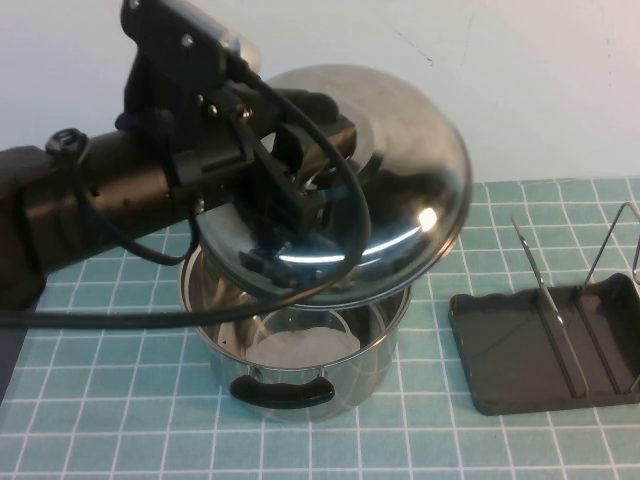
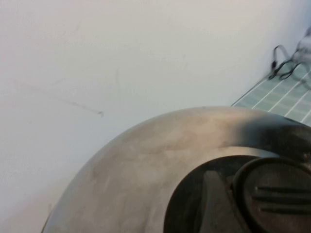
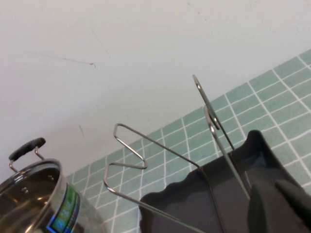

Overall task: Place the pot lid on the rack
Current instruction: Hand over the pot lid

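The shiny domed pot lid point(image 1: 400, 170) hangs tilted in the air above the open steel pot point(image 1: 300, 375). My left gripper point(image 1: 305, 185) is shut on its black knob, which the fingers mostly hide in the high view. In the left wrist view the lid point(image 2: 141, 160) fills the lower part, with the knob point(image 2: 277, 194) and one finger point(image 2: 214, 204) beside it. The dark grey rack point(image 1: 520, 350) with wire dividers point(image 1: 545, 300) lies on the table right of the pot. My right gripper point(image 3: 279, 206) hovers shut and empty over the rack point(image 3: 194, 204); it is outside the high view.
The pot has two black handles, one at its front point(image 1: 282, 390), and shows in the right wrist view point(image 3: 34, 199) next to the rack. The table has a green checked mat point(image 1: 120, 420). A white wall point(image 1: 520, 80) stands behind.
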